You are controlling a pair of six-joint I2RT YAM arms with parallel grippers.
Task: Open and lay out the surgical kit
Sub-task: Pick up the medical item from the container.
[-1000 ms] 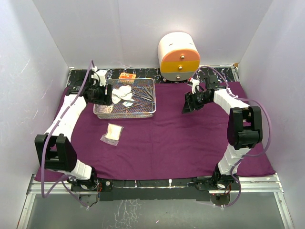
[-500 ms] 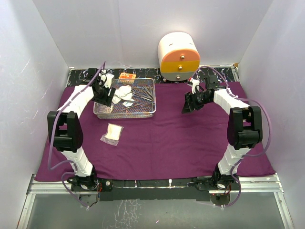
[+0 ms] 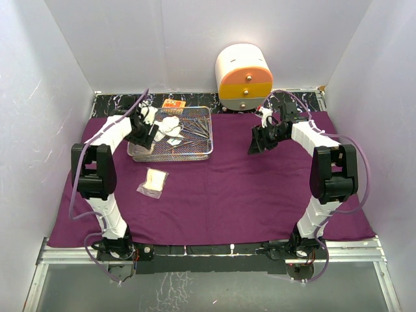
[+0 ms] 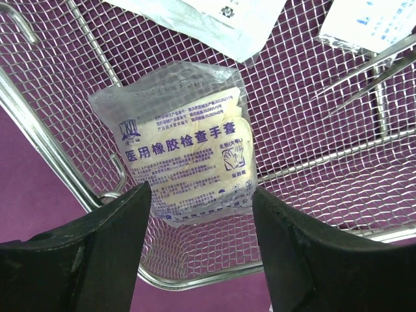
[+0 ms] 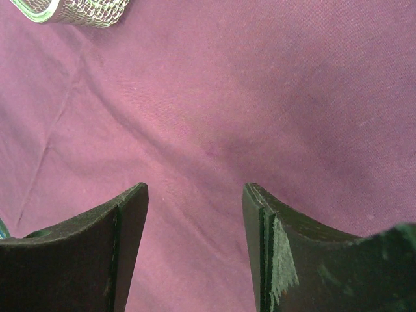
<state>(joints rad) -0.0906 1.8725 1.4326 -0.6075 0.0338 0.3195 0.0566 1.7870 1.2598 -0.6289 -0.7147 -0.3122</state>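
So the purple cloth (image 3: 227, 188) is spread flat over most of the table, which makes sense as the work surface everything gets laid on. The wire-mesh tray (image 3: 172, 156) sits on it in the upper left of the overhead view. White gauze wads (image 3: 170, 127) and thin metal instruments (image 3: 195, 127) are inside. One small packet (image 3: 153, 182) lies out on the cloth just below the tray, so I'd say the unloading is only partly done.

The left gripper (image 3: 146, 133) hangs over the tray's left end. In its wrist view the jaws are apart and frame a clear glove packet (image 4: 182, 153) lying flat on the mesh near the tray's corner. It looks lined up to grab that one; nothing is pinched yet. Flat crinkly plastic on mesh could be fiddly to pinch.

The right gripper (image 3: 255, 144) sits at centre right, jaws apart with nothing between them, only bare cloth underneath, and a tray corner (image 5: 71, 10) peeks in at the upper left of its view. My guess is it's parked clear of the tray so the two arms don't tangle.
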